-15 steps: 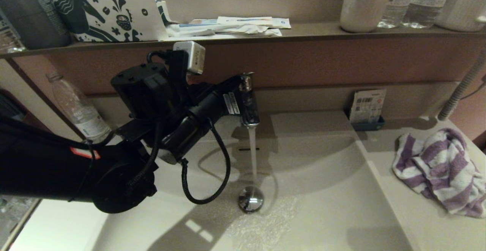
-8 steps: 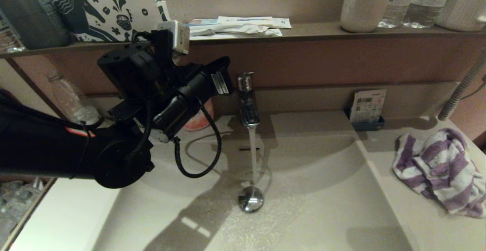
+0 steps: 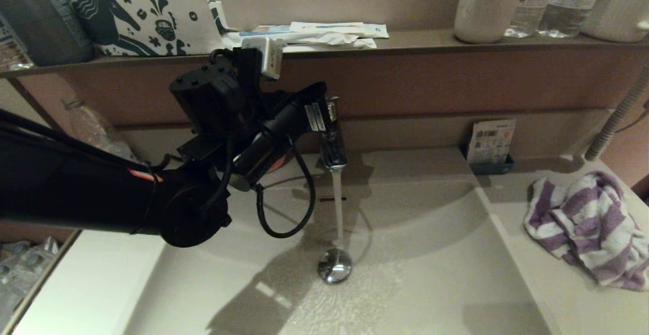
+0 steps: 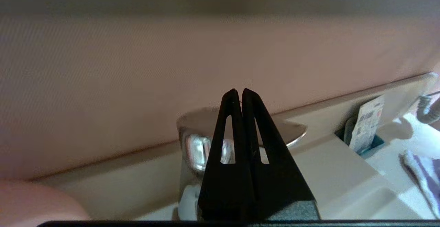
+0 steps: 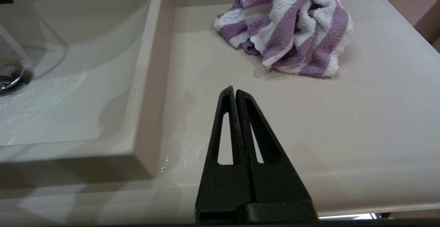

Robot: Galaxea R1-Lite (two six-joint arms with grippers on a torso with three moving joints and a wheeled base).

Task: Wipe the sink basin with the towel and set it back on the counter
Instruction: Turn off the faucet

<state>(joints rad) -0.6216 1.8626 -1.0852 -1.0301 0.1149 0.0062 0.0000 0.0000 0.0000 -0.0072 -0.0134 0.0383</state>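
Note:
The purple and white striped towel point(image 3: 588, 228) lies crumpled on the beige counter point(image 3: 547, 299), right of the sink basin point(image 3: 431, 274). Water runs from the chrome faucet point(image 3: 333, 145) down to the round drain stopper point(image 3: 334, 266), and the basin floor is wet. My left gripper point(image 3: 326, 106) is shut with nothing in it, its tips at the top of the faucet handle point(image 4: 292, 131). My right gripper point(image 5: 233, 90) is shut and empty, hovering over the counter's front part point(image 5: 343, 124), short of the towel point(image 5: 288, 34). The right gripper is outside the head view.
A dark brown shelf point(image 3: 405, 41) above carries a patterned box point(image 3: 137, 13), paper packets point(image 3: 309, 33) and bottles point(image 3: 487, 3). A plastic bottle point(image 3: 94, 132) stands at back left. A blue card holder point(image 3: 489, 147) and a ribbed hose point(image 3: 616, 117) sit at back right.
My left arm drew back left and up from the faucet, then swung right again to the handle, now higher than a second ago. Water keeps running; the towel has not moved.

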